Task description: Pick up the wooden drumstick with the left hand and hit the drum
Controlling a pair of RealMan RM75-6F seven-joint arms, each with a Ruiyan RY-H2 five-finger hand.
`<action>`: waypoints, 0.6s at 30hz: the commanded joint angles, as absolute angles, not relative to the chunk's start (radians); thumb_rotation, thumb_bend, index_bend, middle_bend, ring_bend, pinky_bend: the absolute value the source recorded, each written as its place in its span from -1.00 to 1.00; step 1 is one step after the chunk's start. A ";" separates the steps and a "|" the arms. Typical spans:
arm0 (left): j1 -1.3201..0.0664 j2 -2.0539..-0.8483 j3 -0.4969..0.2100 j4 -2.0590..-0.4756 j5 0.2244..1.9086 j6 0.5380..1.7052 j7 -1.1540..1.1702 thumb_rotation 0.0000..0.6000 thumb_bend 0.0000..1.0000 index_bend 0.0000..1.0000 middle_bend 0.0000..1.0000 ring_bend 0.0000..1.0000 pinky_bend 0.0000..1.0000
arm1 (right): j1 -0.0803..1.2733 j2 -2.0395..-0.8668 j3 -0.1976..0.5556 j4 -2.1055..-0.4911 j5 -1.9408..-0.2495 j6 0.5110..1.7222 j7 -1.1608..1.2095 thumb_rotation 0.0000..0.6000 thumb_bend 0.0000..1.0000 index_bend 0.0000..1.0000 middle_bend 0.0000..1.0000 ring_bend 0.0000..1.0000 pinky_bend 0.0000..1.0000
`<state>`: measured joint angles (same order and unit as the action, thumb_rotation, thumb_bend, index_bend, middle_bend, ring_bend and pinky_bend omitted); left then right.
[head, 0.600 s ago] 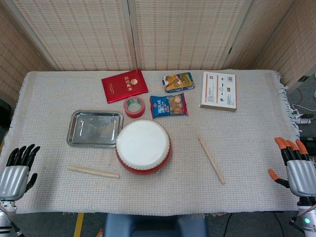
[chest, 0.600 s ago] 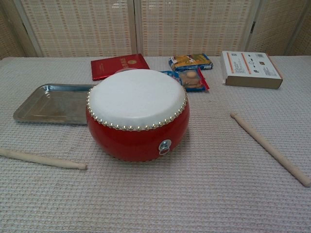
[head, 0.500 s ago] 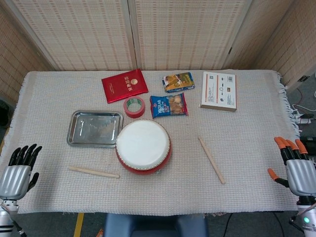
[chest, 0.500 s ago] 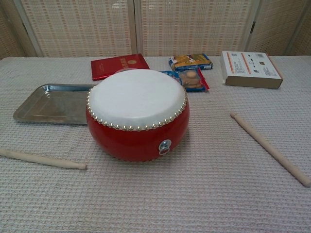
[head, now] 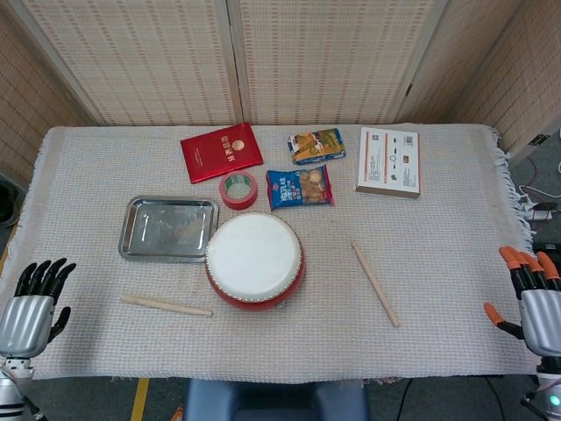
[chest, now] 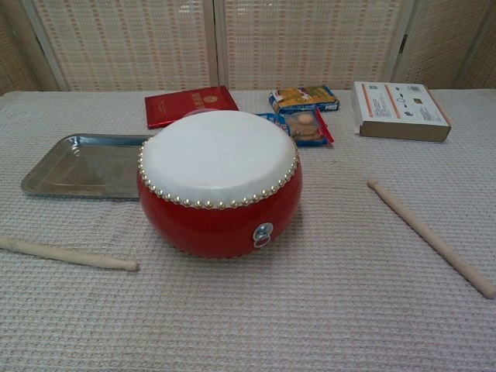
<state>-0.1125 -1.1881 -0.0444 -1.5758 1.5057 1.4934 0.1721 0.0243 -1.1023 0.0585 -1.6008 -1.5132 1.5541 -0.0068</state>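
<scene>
A red drum (head: 254, 260) (chest: 220, 182) with a white skin stands in the middle of the cloth-covered table. One wooden drumstick (head: 166, 305) (chest: 66, 253) lies flat to the drum's left, near the front edge. A second drumstick (head: 375, 283) (chest: 431, 235) lies to the drum's right. My left hand (head: 33, 304), silver with black fingers, hovers off the table's front left corner, fingers spread and empty, well left of the nearer drumstick. My right hand (head: 536, 298), with orange fingertips, is at the far right edge, also empty. Neither hand shows in the chest view.
A steel tray (head: 168, 229) (chest: 85, 165) sits left of the drum. Behind the drum lie a red tape roll (head: 238, 189), a red booklet (head: 221, 152), two snack packs (head: 300, 187) (head: 316, 146) and a white box (head: 388, 161).
My right hand has drifted down and to the right, toward the frame edge. My left hand has barely moved. The drum and both drumsticks have not moved.
</scene>
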 commanded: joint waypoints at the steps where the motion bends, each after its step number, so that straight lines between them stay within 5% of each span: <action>1: -0.123 -1.184 -0.037 -1.577 1.525 1.478 0.146 1.00 -0.31 -0.63 -0.81 -0.86 -0.87 | 0.020 -1.100 0.056 -1.598 -1.522 1.563 0.000 1.00 -0.53 -1.00 -0.84 -1.00 -1.00; 11: -0.214 -1.212 -0.033 -1.550 1.566 1.357 0.072 1.00 -0.15 -0.25 -0.57 -0.72 -0.81 | 0.015 -1.098 0.052 -1.589 -1.548 1.578 0.020 1.00 -0.53 -1.00 -0.84 -1.00 -1.00; 18: -0.290 -1.248 -0.004 -1.579 1.559 1.202 0.108 1.00 -0.18 -0.19 -0.58 -0.72 -0.79 | 0.010 -1.101 0.051 -1.582 -1.553 1.586 0.035 1.00 -0.53 -1.00 -0.84 -1.00 -1.00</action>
<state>-0.2634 -1.2362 -0.0174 -1.5616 1.5655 1.2489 0.0781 0.0102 -1.0999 0.0509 -1.5824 -1.5531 1.5853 0.0340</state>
